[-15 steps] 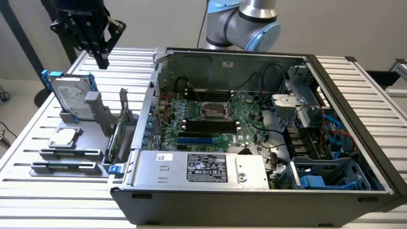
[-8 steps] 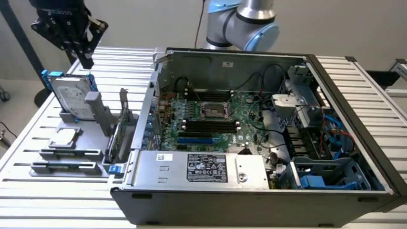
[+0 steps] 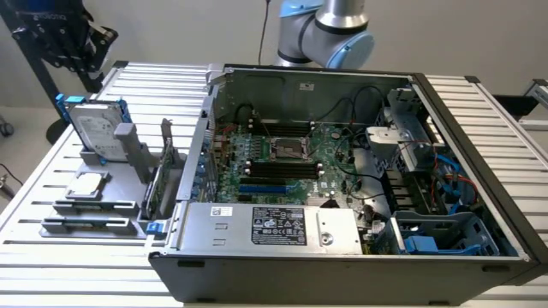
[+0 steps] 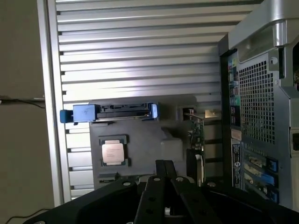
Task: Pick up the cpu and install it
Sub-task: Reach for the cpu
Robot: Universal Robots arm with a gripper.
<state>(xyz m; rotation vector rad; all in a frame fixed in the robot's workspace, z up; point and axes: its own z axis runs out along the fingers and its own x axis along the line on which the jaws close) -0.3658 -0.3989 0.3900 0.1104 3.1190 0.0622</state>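
Grey plastic holder [image 3: 127, 168] on the slatted metal table [image 3: 51, 269] carries the loose parts:
- 1 cpu [image 4: 112, 151] lying flat in a square recess
- 1 hard drive [image 3: 96, 131] in a blue frame, standing on edge
- 2 long dark memory sticks [image 3: 90, 207] in slots alongside
- 1 card [image 3: 164, 170] upright on the side facing the case

The open computer case [image 3: 342, 256] holds:
- the motherboard [image 3: 256, 173], with 1 square socket [image 3: 289, 149] near its middle
- 1 labelled power supply box [image 3: 274, 226]
- loose cables, too tangled to count

Gripper [image 4: 165, 164]: fingers pressed together, gripping nothing. The cpu lies beyond the fingertips and off to one side. It is apart from them and untouched, with its shiny top facing the wrist camera. The hard drive sits further out, past the cpu, seen edge-on. The case's perforated rear panel [image 4: 261, 116] stands on the gripper's other side.

Hidden or cut off: in the wrist view the gripper's dark body covers the nearest part of the holder. In the exterior view the arm [image 3: 330, 29] is cut off at the edge.
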